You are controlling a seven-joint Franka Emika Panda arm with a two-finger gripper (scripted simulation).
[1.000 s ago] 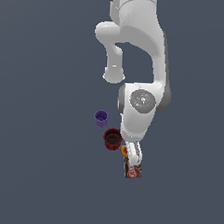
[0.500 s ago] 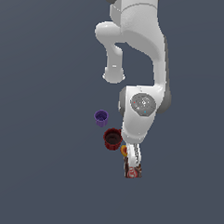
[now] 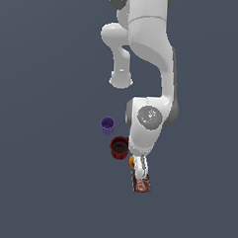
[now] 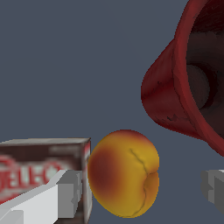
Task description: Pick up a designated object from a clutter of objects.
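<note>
Red cup (image 4: 183,83) beside orange ball (image 4: 123,173)

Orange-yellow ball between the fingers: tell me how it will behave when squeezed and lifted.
The orange-yellow ball is round and smooth, so it will probably roll or squirt sideways if pinched off-centre. It sits right beside the brown box, which may block rolling that way. It looks small, likely light.
</note>
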